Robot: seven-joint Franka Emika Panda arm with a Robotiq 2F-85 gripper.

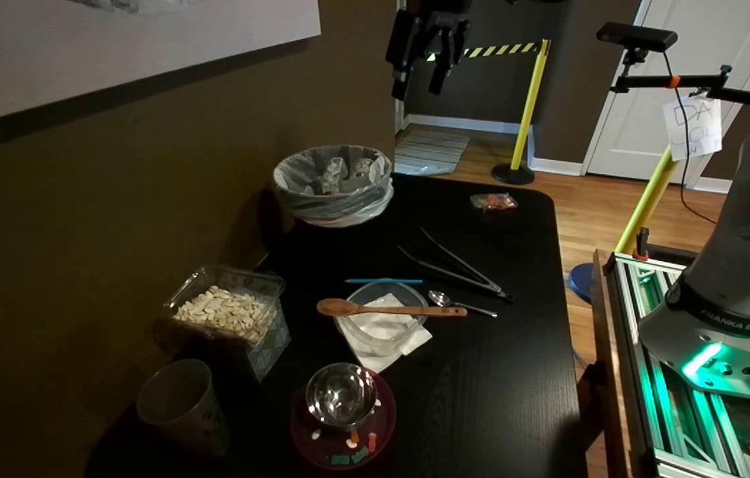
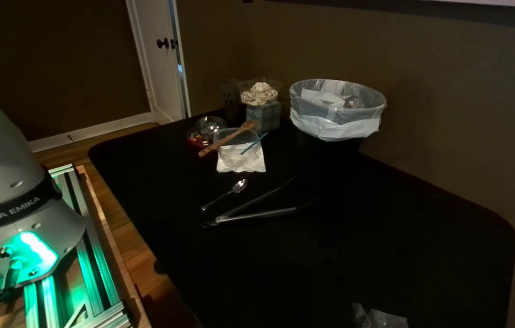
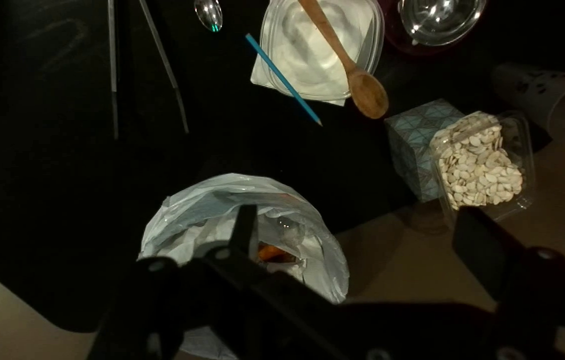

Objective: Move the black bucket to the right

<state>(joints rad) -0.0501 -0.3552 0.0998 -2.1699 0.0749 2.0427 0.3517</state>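
Observation:
The black bucket [image 1: 337,210] stands upright on the black table, against the wall. A whitish crinkled liner covers its rim and upper side, and crumpled scraps lie inside. In an exterior view the bucket [image 2: 336,127] stands at the table's wall side, its dark lower body hard to tell from the table. My gripper [image 1: 419,85] hangs in the air well above the table, higher than the bucket and apart from it. In the wrist view the gripper [image 3: 360,222] has its fingers wide apart with nothing between them. One finger hides part of the bucket [image 3: 330,250] below.
A clear box of pale pieces [image 1: 225,312] sits on a patterned box [image 2: 263,117] beside the wall. A pale cup [image 1: 179,398], metal bowl [image 1: 342,396], plastic tub [image 1: 381,332], wooden spoon [image 1: 391,309], tongs [image 1: 461,269] and small packet [image 1: 494,202] lie around the table.

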